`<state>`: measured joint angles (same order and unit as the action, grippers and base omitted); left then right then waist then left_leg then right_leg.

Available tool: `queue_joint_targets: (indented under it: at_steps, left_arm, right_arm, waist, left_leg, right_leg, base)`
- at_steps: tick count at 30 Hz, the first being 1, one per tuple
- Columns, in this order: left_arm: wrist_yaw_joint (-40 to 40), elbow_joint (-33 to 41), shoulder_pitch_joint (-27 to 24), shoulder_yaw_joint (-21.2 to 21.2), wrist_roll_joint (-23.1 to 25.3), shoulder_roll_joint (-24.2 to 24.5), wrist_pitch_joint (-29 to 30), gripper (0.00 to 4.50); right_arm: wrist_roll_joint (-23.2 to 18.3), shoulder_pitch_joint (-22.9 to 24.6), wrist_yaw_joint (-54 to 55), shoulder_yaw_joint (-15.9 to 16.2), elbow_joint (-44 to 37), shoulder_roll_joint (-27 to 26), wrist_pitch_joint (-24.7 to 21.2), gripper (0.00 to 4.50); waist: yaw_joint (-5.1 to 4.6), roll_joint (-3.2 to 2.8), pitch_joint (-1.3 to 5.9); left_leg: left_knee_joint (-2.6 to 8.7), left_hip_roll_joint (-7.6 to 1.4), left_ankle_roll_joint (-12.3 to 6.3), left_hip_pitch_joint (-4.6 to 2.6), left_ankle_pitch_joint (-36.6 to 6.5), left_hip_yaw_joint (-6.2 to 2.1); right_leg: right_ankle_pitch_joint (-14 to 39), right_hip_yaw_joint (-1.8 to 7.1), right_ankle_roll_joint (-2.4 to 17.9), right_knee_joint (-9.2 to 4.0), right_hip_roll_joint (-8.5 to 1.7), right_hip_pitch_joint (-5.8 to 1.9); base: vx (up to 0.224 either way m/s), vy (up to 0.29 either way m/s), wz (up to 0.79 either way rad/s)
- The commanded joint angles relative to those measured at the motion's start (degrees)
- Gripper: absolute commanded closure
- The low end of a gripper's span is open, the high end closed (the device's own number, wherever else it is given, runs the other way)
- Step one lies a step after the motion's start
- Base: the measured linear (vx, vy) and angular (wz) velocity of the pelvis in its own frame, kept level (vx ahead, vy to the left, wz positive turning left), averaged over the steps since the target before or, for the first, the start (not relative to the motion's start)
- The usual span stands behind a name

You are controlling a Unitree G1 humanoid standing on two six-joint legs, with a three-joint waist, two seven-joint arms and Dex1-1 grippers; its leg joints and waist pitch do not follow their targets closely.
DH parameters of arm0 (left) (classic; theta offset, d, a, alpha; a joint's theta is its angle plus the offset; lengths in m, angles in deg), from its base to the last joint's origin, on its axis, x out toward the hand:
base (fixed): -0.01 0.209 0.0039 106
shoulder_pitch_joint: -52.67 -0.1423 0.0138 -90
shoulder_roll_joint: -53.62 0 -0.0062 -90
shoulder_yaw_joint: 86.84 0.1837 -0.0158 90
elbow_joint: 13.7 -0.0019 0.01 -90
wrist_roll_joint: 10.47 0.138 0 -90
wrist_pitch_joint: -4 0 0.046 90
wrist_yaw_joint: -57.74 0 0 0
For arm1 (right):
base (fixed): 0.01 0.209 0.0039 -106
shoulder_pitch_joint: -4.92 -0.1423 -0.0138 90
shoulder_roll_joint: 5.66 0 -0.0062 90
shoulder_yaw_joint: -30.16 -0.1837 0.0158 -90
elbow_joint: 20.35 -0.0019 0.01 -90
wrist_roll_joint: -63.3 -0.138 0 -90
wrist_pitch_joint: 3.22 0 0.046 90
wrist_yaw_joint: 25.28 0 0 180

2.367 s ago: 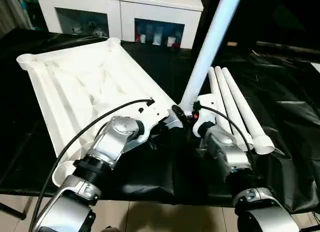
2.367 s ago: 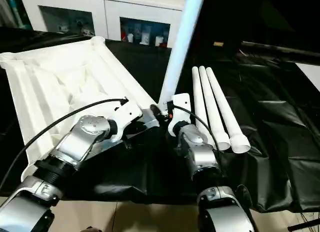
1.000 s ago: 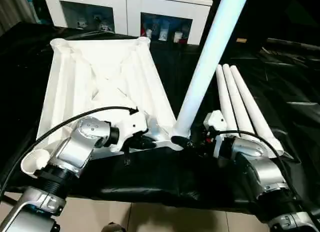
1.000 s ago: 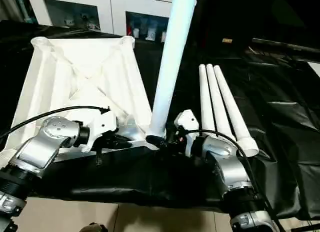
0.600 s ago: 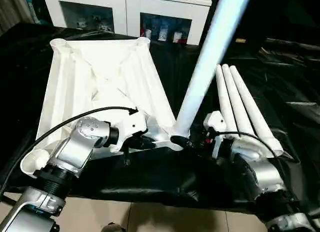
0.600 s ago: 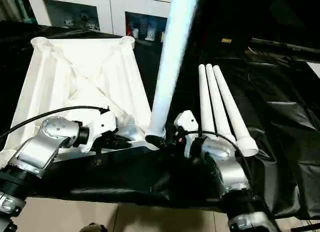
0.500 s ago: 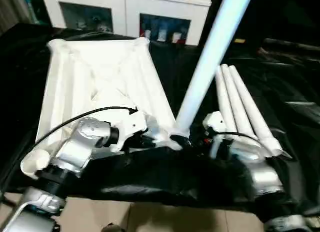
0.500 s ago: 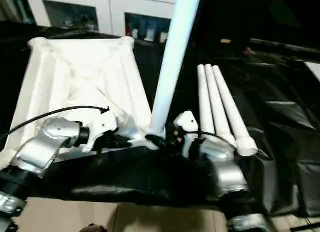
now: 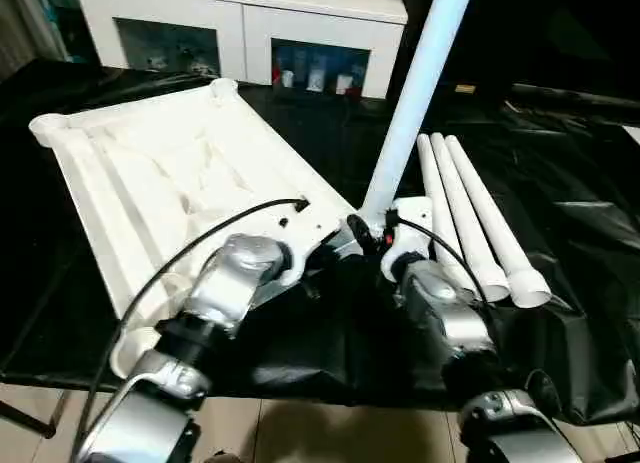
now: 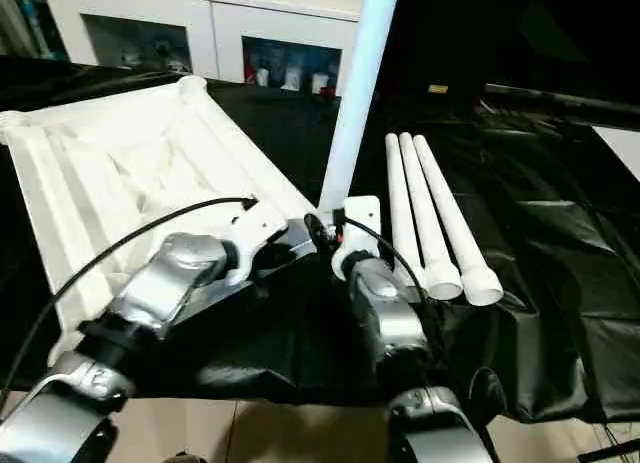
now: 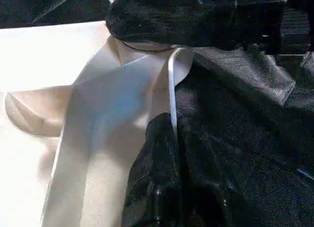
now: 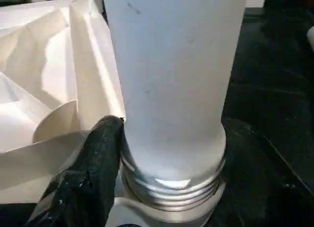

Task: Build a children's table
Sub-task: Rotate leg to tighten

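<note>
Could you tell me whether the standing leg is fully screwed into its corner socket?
Not fully: the leg shows exposed threads above the socket.

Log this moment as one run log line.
step: first leg standing in tabletop corner socket | right claw around leg base | left claw shut on tabletop | three legs waiting

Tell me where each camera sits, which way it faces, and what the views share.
Head views: stereo pair looking forward and down at the tabletop, standing leg and three spare legs; both forearms show.
Left wrist view: along the left gripper at the tabletop's edge on the black cloth.
Right wrist view: along the right gripper around the standing leg's threaded base.
Shared: tabletop, standing leg's corner.
</note>
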<state>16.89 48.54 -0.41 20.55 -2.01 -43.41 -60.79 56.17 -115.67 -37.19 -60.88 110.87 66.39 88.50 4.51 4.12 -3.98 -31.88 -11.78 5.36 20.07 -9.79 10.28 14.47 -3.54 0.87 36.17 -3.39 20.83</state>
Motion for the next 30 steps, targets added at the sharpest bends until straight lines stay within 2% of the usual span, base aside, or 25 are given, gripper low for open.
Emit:
queue_joint_targets:
  at_steps: [1, 4, 6, 7, 8, 10, 11, 13, 14, 18, 22, 26, 28, 29, 30]
  left_arm:
    - [-0.4, -3.0, -1.5, 3.0, 0.8, -0.1, 0.1, 4.50]
    - [-3.0, -1.6, -2.0, 3.1, 0.4, 2.1, -0.8, 4.50]
    - [-4.0, -1.2, -2.2, 3.3, 0.3, 2.9, -1.3, 4.50]
    - [-5.7, -0.5, -2.6, 3.7, 0.3, 3.9, -3.4, 4.50]
    - [-8.4, 0.7, -3.4, 3.3, -0.9, 5.1, -4.9, 4.50]
    - [-10.8, 1.9, -4.1, 2.7, -2.3, 6.1, -5.6, 4.50]
    - [-13.6, 3.1, -4.9, 2.7, -3.1, 7.7, -6.2, 4.50]
    - [-14.4, 3.5, -5.1, 2.8, -3.3, 8.3, -6.3, 4.50]
    - [-15.8, 4.2, -5.6, 2.9, -3.7, 9.2, -6.4, 4.50]
    - [-22.5, 8.0, -7.6, 3.5, -6.8, 12.1, -8.8, 4.50]
    - [-24.5, 9.7, -8.6, 3.9, -7.4, 13.2, -8.9, 4.50]
    - [-25.1, 10.1, -9.2, 3.6, -7.4, 13.6, -9.0, 4.50]
    - [-25.2, 10.3, -9.4, 3.6, -7.4, 13.7, -9.0, 4.50]
    - [-25.2, 10.5, -9.5, 3.6, -7.4, 13.8, -8.9, 4.50]
    - [-25.3, 10.5, -9.6, 3.6, -7.5, 13.9, -8.9, 4.50]
  right_arm:
    - [-0.4, 2.1, -4.8, 1.8, 1.2, -0.8, -0.4, 1.11]
    - [-1.7, 2.4, -8.9, 2.0, -1.3, 1.1, -1.3, 1.02]
    - [-1.6, 2.6, -10.4, 2.6, -2.2, 2.0, -1.9, 0.69]
    - [-0.6, 3.0, -11.9, 3.7, -3.3, 3.4, -1.9, 0.69]
    - [-0.7, 4.1, -15.4, 5.0, -6.3, 5.8, -3.8, 0.69]
    - [-1.0, 5.2, -18.7, 6.0, -9.1, 8.0, -5.4, 0.69]
    - [-1.6, 6.7, -23.9, 7.4, -12.7, 11.0, -6.5, 0.69]
    - [-1.8, 7.2, -25.6, 7.8, -13.7, 12.0, -6.6, 0.69]
    - [-2.2, 8.2, -29.5, 8.5, -15.7, 14.0, -6.7, 0.69]
    - [-3.5, 9.1, -34.7, 8.6, -18.0, 16.5, -6.4, 0.69]
    - [-4.8, 9.1, -37.1, 9.1, -19.0, 17.3, -6.7, 0.69]
    - [-6.1, 9.6, -40.4, 9.6, -20.8, 17.6, -7.8, 0.69]
    - [-6.3, 9.7, -40.9, 9.7, -21.0, 17.6, -8.1, 0.69]
    - [-6.1, 9.8, -41.3, 9.9, -21.0, 17.7, -8.1, 0.86]
    - [-6.0, 9.8, -41.4, 9.9, -20.9, 17.7, -8.1, 0.97]
  waist:
    - [0.09, -0.34, 1.69]
    - [0.29, -0.26, 1.69]
    - [0.39, -0.24, 1.63]
    - [0.35, -0.18, 1.66]
    - [0.57, -0.06, 1.66]
    - [0.60, -0.28, 1.80]
    - [0.54, -0.36, 1.94]
    - [0.57, -0.32, 2.01]
    - [0.55, -0.39, 2.05]
    - [0.54, -0.30, 2.29]
    - [0.58, -0.42, 2.15]
    - [0.68, -0.23, 2.07]
    - [0.74, -0.25, 2.14]
    - [0.70, -0.05, 2.14]
    - [0.75, -0.10, 2.21]
  left_leg:
    - [3.79, -1.94, -1.99, -0.12, -11.0, -0.77]
    - [3.82, -1.91, -2.57, -0.02, -10.6, -0.77]
    - [3.84, -1.90, -3.01, 0.10, -9.9, -0.76]
    - [3.84, -1.89, -3.02, 0.12, -9.8, -0.75]
    - [3.73, -1.80, -3.14, 0.22, -8.7, -0.80]
    - [3.62, -1.92, -3.74, 0.13, -7.1, -0.71]
    - [3.49, -1.92, -4.17, 0.18, -5.8, -0.58]
    - [3.38, -2.05, -4.86, 0.25, -4.7, -0.66]
    - [3.20, -1.89, -5.71, 0.28, -3.9, -0.55]
    - [2.84, -1.86, -7.53, 0.46, -1.9, -0.48]
    - [2.90, -2.06, -7.74, 0.33, -2.9, -0.39]
    - [3.02, -2.07, -6.75, 0.34, -3.9, -0.34]
    - [2.96, -2.05, -6.70, 0.36, -3.7, -0.35]
    - [2.96, -2.01, -6.78, 0.43, -3.5, -0.35]
    - [2.89, -1.96, -6.85, 0.42, -3.0, -0.33]
  right_leg:
    - [6.7, 3.43, 8.1, -5.43, -4.87, -0.99]
    - [5.9, 3.38, 8.4, -5.36, -4.87, -1.11]
    - [5.4, 3.33, 8.6, -5.37, -4.79, -1.19]
    - [5.5, 3.32, 8.7, -5.36, -4.83, -1.21]
    - [4.8, 3.28, 8.4, -5.41, -4.73, -1.60]
    - [1.7, 3.33, 8.8, -5.04, -4.71, -1.51]
    - [-1.3, 3.29, 10.1, -4.68, -4.68, -1.53]
    - [-3.9, 3.24, 10.5, -4.36, -4.63, -1.73]
    - [-6.9, 3.14, 11.3, -4.12, -4.44, -1.76]
    - [-11.7, 3.11, 12.6, -3.63, -4.47, -1.81]
    - [-9.9, 3.06, 13.8, -3.68, -4.52, -1.54]
    - [-6.9, 3.10, 13.4, -3.83, -4.61, -1.59]
    - [-7.0, 3.16, 13.2, -3.81, -4.63, -1.71]
    - [-7.1, 3.14, 13.1, -3.79, -4.59, -1.71]
    - [-7.4, 3.13, 13.0, -3.71, -4.61, -1.71]
  base:
    - [0.000, 0.000, 0.00]
    - [0.000, 0.000, 0.00]
    - [0.000, 0.000, 0.00]
    - [0.000, 0.000, 0.00]
    - [0.000, 0.000, 0.00]
    - [0.000, 0.000, 0.00]
    - [0.000, 0.000, 0.00]
    - [0.000, 0.000, 0.00]
    - [0.000, 0.000, 0.00]
    - [0.000, 0.000, 0.00]
    - [0.000, 0.000, 0.00]
    - [0.000, 0.000, 0.00]
    - [0.000, 0.000, 0.00]
    - [0.000, 0.000, 0.00]
    - [0.000, 0.000, 0.00]
